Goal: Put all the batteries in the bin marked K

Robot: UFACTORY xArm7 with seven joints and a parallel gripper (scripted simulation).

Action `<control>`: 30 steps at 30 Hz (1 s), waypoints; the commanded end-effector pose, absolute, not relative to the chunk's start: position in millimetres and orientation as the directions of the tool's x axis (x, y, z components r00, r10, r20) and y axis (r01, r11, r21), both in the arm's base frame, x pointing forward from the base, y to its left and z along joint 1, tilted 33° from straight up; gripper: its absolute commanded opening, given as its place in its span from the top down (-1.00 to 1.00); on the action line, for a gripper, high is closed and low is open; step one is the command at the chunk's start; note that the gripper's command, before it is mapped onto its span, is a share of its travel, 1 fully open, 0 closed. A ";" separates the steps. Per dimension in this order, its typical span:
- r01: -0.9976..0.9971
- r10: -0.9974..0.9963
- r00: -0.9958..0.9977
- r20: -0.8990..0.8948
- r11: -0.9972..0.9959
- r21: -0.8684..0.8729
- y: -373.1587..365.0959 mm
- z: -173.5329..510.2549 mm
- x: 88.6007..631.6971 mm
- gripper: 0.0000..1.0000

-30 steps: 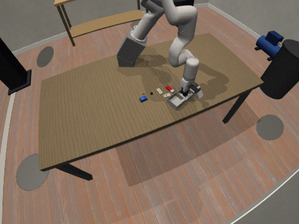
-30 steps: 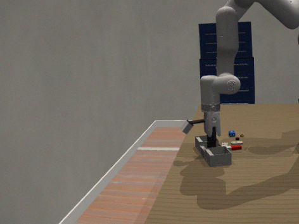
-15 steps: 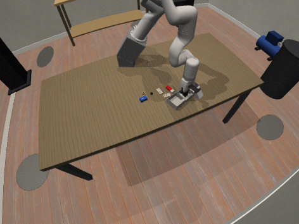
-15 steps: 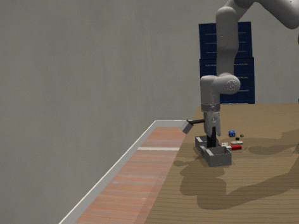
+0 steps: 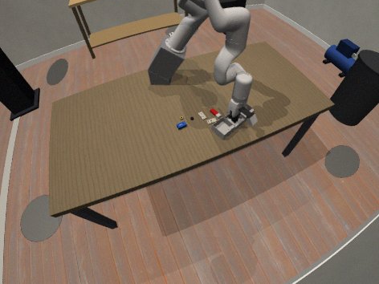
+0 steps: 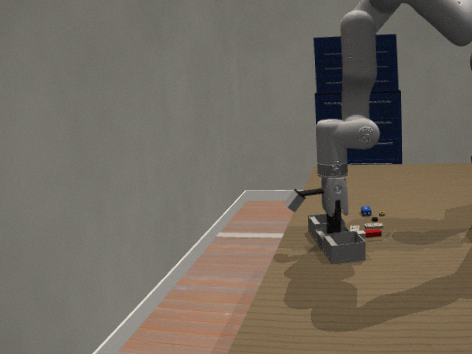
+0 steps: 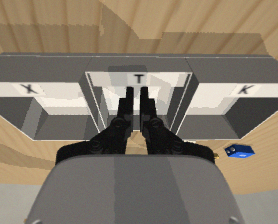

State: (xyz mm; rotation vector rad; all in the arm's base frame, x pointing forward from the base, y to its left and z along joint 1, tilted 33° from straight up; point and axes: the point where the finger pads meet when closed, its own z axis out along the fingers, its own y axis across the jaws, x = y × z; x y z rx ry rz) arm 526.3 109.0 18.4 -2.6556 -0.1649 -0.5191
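Three grey bins in a row (image 5: pixel 234 123) stand on the table, marked X (image 7: pixel 45 107), T (image 7: pixel 137 85) and K (image 7: pixel 227 107) in the wrist view. My gripper (image 7: pixel 136 96) points straight down with its fingers inside the middle bin T, also seen in the top and exterior views (image 5: pixel 232 119) (image 6: pixel 336 225). The fingers are shut with only a thin gap, and I see nothing between them. A small blue block-shaped battery (image 5: pixel 181 125) lies on the table left of the bins and shows in the wrist view (image 7: pixel 239 150). A red item (image 5: pixel 215 111) lies close beside the bins.
Two white domino-like tiles (image 5: pixel 201 114) (image 5: pixel 211 120), a small ring (image 5: pixel 181 118) and a small black piece (image 5: pixel 191 118) lie between the blue battery and the bins. The arm's grey base (image 5: pixel 165 65) stands at the table's back. The table's edge is near the bins.
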 end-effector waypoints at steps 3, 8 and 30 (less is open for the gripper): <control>0.193 0.033 0.922 0.386 -0.902 -0.386 108.1 19.3 527.3 0.85; 0.193 0.033 0.922 0.386 -0.902 -0.386 108.1 19.3 527.3 0.85; 0.193 0.033 0.922 0.386 -0.902 -0.386 99.0 37.0 520.1 0.85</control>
